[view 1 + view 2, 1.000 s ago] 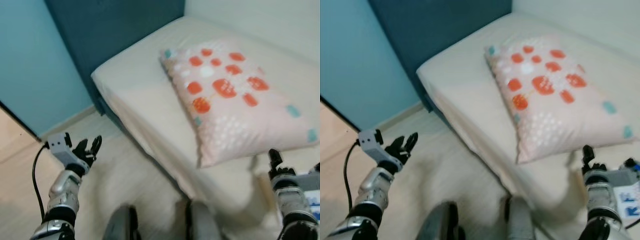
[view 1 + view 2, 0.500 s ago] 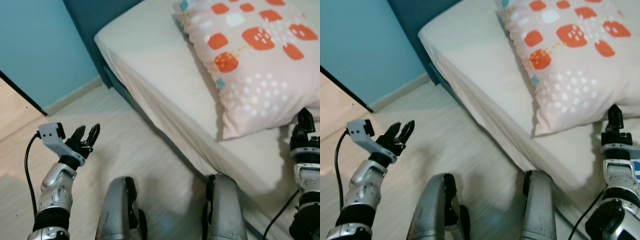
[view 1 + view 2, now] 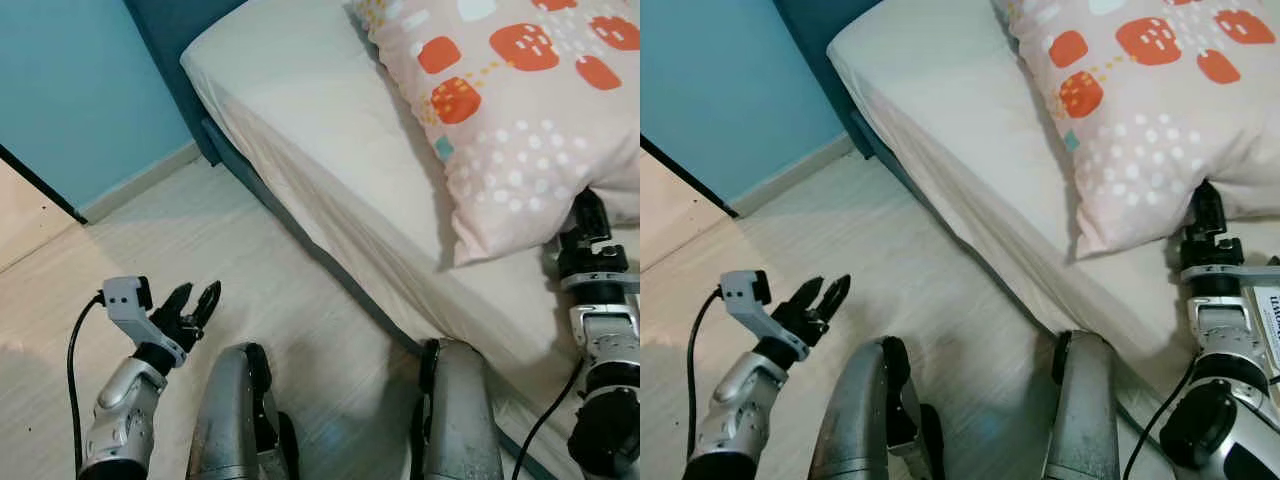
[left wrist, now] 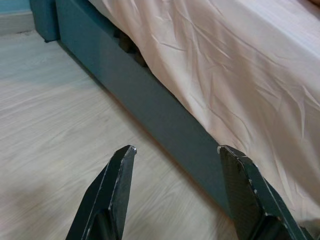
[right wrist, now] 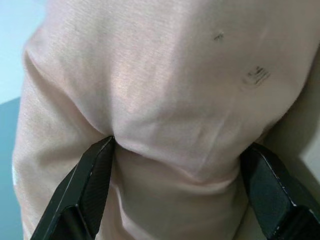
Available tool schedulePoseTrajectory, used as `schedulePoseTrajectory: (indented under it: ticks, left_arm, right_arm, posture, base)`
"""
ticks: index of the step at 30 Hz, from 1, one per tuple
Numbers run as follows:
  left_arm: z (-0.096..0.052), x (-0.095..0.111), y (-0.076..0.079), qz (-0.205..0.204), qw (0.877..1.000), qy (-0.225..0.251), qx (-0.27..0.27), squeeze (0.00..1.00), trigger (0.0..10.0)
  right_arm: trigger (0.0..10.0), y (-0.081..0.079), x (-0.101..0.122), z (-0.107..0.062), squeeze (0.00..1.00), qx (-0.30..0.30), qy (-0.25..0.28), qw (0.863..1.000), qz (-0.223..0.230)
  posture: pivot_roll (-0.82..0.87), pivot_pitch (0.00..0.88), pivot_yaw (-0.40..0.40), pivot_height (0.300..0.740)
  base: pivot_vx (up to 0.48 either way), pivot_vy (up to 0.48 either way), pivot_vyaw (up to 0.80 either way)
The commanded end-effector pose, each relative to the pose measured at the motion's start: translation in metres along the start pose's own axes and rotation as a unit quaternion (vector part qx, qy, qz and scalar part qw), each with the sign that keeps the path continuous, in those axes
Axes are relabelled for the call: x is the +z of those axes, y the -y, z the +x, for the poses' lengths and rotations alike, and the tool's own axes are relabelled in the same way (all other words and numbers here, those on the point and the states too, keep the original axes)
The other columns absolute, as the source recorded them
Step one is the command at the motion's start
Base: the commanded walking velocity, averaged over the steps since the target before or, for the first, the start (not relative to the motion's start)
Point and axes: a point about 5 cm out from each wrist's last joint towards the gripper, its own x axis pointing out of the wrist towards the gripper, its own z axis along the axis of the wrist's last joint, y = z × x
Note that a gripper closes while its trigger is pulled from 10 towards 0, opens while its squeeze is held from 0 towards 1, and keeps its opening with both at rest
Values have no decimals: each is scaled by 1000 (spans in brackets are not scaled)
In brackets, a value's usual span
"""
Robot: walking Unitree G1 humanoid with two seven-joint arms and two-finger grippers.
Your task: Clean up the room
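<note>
Silver arms (black cables trailing), long black jaws.

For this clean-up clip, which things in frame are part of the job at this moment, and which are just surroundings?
In play:
- patterned pillow, lying on the bed
- right gripper, fingers open, pressed against the pillow's lower edge
- bed, which bears the pillow

Just there:
- left gripper, open over the floor, holding nothing
- wooden floor
- blue wall
</note>
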Motion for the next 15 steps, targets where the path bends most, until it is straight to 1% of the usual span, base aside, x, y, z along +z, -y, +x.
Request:
schedulePoseTrajectory:
  ticks: [1,4,6,7,8,10,11,13,15]
  left_arm:
    - [-12,-9,-2,-5,1000,-21,11,0,10000]
    - [-14,-11,1,-7,1000,-25,11,0,10000]
    - [-14,-11,2,-8,1000,-25,11,0,10000]
    - [-15,-12,4,-11,1000,-26,10,0,10000]
    - [-15,-12,4,-11,1000,-26,10,0,10000]
    - [-16,-13,6,-11,1000,-27,9,0,10000]
    - [-16,-13,6,-11,1000,-27,9,0,10000]
    - [-19,-15,8,-13,999,-32,9,0,10000]
    - [-19,-15,8,-13,999,-32,9,0,10000]
  right_arm:
    - [10000,-12,11,11,0,39,26,999,3]
    - [10000,-28,17,27,0,82,33,996,3]
    - [10000,-30,18,30,0,89,32,995,3]
    - [10000,-40,18,38,0,111,29,993,6]
    - [10000,-40,18,38,0,111,29,993,6]
    - [10000,-48,16,47,0,125,23,992,8]
    - [10000,-48,16,47,0,125,23,992,8]
    - [10000,-56,13,58,0,122,16,992,0]
    - [10000,-56,13,58,0,122,16,992,0]
  posture:
    - [175,455,141,452]
    - [173,459,139,452]
    - [173,459,139,452]
    - [173,461,135,452]
    - [173,461,135,452]
    - [171,465,134,452]
    - [171,465,134,452]
    - [168,470,134,452]
    - [168,470,134,452]
  base:
    - [0,0,0]
    - [0,0,0]
    - [0,0,0]
    - [0,0,0]
    - [0,0,0]
    - [0,0,0]
    - [0,0,0]
    - [0,0,0]
    - [0,0,0]
